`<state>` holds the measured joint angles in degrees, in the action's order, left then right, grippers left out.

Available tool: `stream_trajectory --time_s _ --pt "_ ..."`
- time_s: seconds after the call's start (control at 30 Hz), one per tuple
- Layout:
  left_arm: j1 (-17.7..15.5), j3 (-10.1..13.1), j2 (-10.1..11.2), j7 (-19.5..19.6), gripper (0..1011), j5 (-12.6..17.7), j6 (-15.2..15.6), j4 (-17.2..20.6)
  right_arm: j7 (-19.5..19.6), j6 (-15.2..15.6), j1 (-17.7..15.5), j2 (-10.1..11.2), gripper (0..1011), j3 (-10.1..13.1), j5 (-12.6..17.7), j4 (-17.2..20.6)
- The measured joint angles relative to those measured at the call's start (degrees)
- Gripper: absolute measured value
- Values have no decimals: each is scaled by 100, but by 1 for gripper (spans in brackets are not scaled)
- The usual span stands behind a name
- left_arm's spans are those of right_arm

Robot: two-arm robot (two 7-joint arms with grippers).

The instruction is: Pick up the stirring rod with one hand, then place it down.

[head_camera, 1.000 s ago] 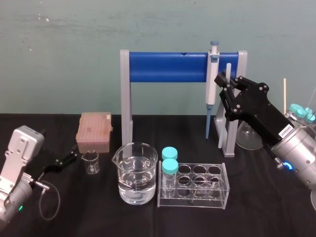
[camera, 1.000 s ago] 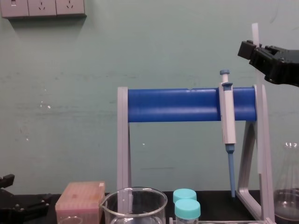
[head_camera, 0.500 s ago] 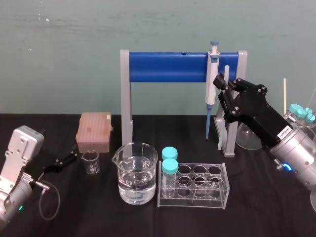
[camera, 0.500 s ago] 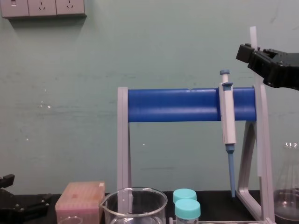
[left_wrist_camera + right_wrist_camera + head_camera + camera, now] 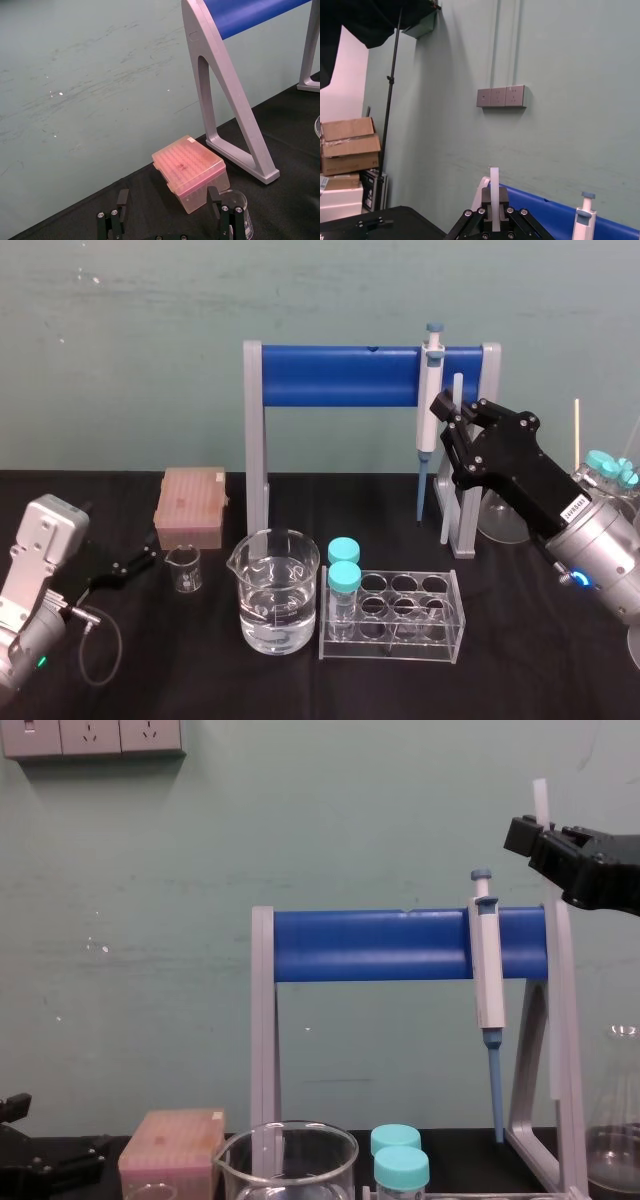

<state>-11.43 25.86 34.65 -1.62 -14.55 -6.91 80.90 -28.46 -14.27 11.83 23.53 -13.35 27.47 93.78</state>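
The stirring rod (image 5: 447, 508) is a thin whitish stick held nearly upright in front of the stand's right leg. My right gripper (image 5: 447, 412) is shut on its upper part, with a short end sticking out above the fingers. In the chest view the rod's top (image 5: 541, 796) rises above the right gripper (image 5: 531, 833). In the right wrist view the rod (image 5: 494, 186) stands between the closed fingers (image 5: 479, 216). Its lower end hangs near the stand's foot. My left gripper (image 5: 170, 220) rests low at the left of the table, open and holding nothing.
A grey stand with a blue bar (image 5: 340, 377) carries a grey-and-blue pipette (image 5: 430, 390). In front stand a water beaker (image 5: 274, 590) and a clear tube rack (image 5: 395, 612) with two teal-capped tubes. A pink tip box (image 5: 190, 506) and a small beaker (image 5: 184, 568) sit at the left, a flask (image 5: 500, 515) at the right.
My right gripper has shifted a little to the left and down, carrying the rod with it. The left arm has stayed still.
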Motion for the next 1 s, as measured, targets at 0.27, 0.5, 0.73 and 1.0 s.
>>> stream_trajectory --time_s 0.27,0.5,0.73,1.0 --pt "0 0 0 0 1000 0 0 0 -339 117 3 98 72 -81 307 -76" --pt "0 0 0 0 1000 0 0 0 -880 183 -99 315 72 -285 743 -203" --pt "0 0 0 0 1000 0 0 0 -1009 50 -70 342 72 -436 844 -476" --pt "0 0 0 0 1000 0 0 0 -992 -109 174 240 72 -569 699 -889"
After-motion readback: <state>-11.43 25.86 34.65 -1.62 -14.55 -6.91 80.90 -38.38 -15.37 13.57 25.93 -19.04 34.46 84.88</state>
